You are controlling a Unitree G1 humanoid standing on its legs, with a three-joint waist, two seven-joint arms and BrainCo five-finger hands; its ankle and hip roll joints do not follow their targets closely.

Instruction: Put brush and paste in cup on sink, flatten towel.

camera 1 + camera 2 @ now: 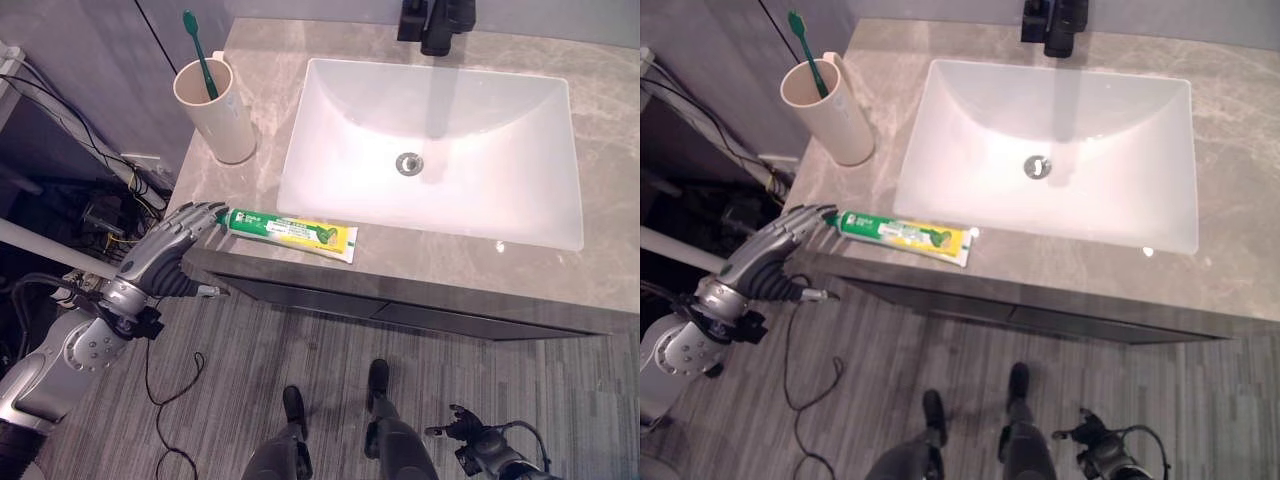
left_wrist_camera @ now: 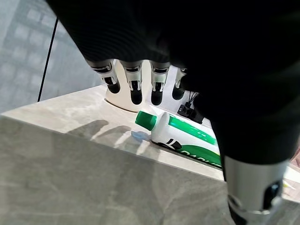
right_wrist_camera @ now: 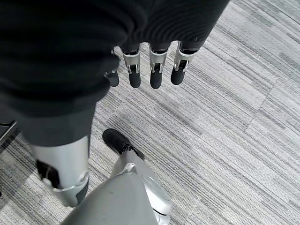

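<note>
A green and yellow toothpaste tube (image 1: 291,233) lies on the grey counter's front edge, its green cap (image 2: 146,120) pointing left. My left hand (image 1: 172,245) is open, its fingertips (image 2: 136,96) hovering just above and left of the cap, not holding it. A beige cup (image 1: 217,110) stands at the counter's back left with a green toothbrush (image 1: 200,53) upright inside it. My right hand (image 3: 154,70) hangs open low at the lower right, over the floor, holding nothing.
A white rectangular sink basin (image 1: 500,215) with a drain (image 1: 409,163) takes up the middle of the counter, a black tap (image 1: 435,22) behind it. Bare counter (image 1: 620,150) lies to the right of the basin. Cables and a socket (image 1: 120,175) sit left of the counter.
</note>
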